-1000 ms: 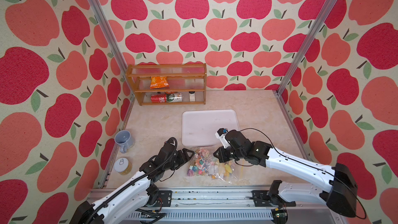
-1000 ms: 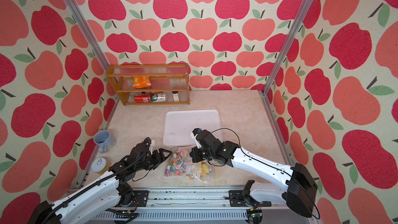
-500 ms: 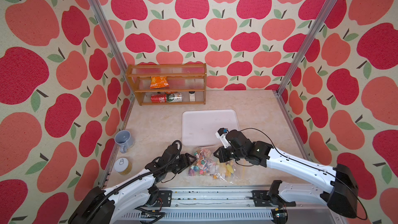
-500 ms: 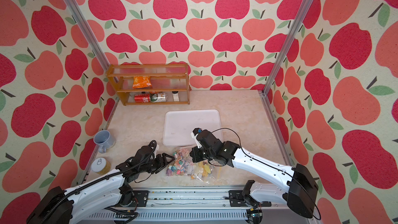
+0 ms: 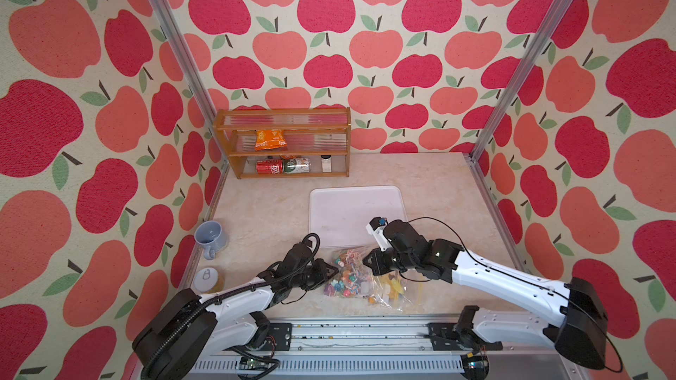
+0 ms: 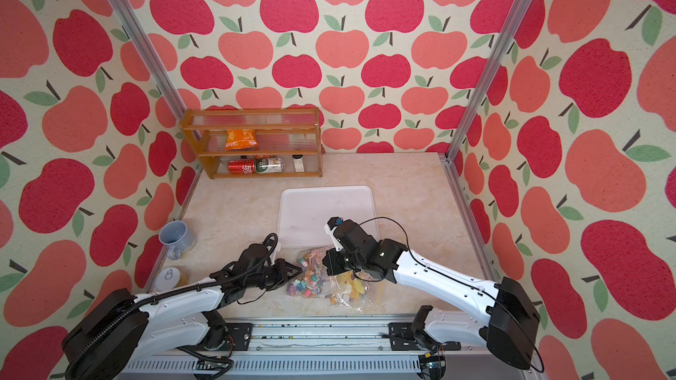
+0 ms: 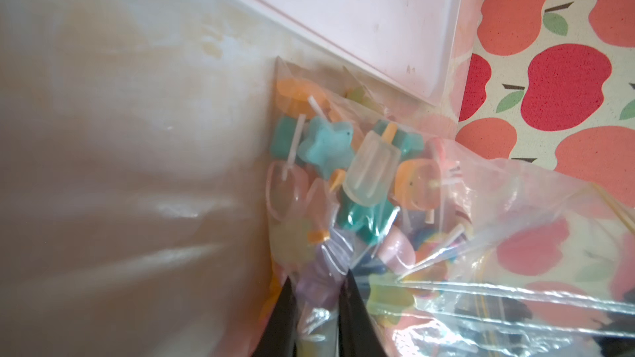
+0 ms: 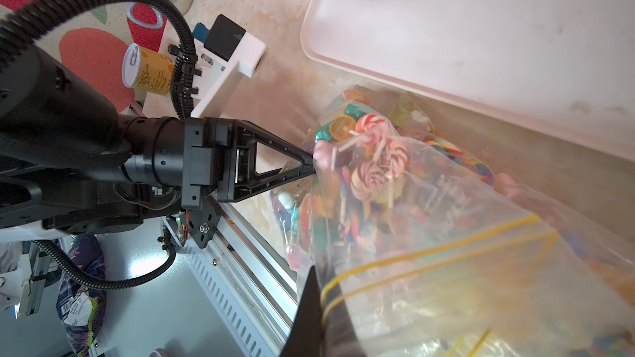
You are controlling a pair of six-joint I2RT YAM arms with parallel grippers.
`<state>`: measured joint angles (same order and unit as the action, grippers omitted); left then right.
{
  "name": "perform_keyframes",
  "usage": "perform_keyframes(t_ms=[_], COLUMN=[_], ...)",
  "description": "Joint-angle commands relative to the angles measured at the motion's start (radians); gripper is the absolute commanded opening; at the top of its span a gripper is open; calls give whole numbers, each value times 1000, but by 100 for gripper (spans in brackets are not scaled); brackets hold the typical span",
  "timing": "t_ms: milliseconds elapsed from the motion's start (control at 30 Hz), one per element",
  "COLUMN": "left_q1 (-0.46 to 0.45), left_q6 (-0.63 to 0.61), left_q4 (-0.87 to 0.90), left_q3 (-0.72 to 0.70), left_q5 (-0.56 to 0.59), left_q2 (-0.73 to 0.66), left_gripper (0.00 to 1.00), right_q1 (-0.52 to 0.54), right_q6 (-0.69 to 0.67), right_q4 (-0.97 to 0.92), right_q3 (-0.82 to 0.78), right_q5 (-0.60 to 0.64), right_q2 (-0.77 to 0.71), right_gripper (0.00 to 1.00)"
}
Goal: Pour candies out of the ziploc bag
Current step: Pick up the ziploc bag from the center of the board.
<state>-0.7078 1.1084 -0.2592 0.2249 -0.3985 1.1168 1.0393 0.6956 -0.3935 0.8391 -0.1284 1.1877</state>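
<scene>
Your left claw [image 5: 333, 273] was pinching the bag [image 5: 387, 294] at the end away from its yellow zip. In the left wrist view its black fingers [image 7: 352, 314] stood nearly together, with clear film and a lilac sweet squeezed between them. In the right wrist view the same claw came to a point on the film.

Your right claw [image 5: 365, 262] was pressed together on the other end. Its fingers [image 8: 311, 317] were closed over the film right at the yellow zip lines.

The bag lay between the two claws at the front of the table [image 5: 263, 213], just beside the near edge of the tray [image 5: 351, 206]. Its zip end was held up off the table.

The candies [image 5: 345, 279] were inside the bag, heaped toward your left claw's end. Among them were swirled lollipops on pale sticks, a teal star, and orange and green discs, all pressed against the film. A few yellow pieces sat in a second bag, beneath the zip end.

At the table's left edge a mug [image 5: 210, 235] stood by the wall. A can [image 5: 206, 279] stood just in front of it, and both were well apart from the bag. At the back, a shelf [image 5: 281, 122] held an orange packet [image 5: 270, 139] on its middle level.
</scene>
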Motion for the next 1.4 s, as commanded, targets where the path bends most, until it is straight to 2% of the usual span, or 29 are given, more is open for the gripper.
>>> perform_keyframes(t_ms=[0, 133, 500, 633, 1033, 1367], left_q1=[-9, -7, 58, 98, 188, 290], left_q6=[-4, -11, -41, -54, -106, -159], left_q4=[48, 102, 402, 436, 378, 301], left_q3=[-4, 5, 56, 54, 75, 192], left_q5=[-2, 17, 110, 125, 93, 32], left_q2=[11, -23, -423, -496, -400, -254], left_gripper=[10, 0, 0, 0, 0, 0], right_q1=[-10, -12, -26, -30, -83, -182], right_q6=[-25, -31, -105, -128, -181, -264], right_q4=[6, 5, -20, -13, -10, -38], right_q3=[34, 35, 156, 200, 280, 399], right_q5=[21, 24, 8, -5, -43, -116], right_q2=[-11, -19, 52, 96, 161, 237], right_gripper=[0, 0, 0, 0, 0, 0])
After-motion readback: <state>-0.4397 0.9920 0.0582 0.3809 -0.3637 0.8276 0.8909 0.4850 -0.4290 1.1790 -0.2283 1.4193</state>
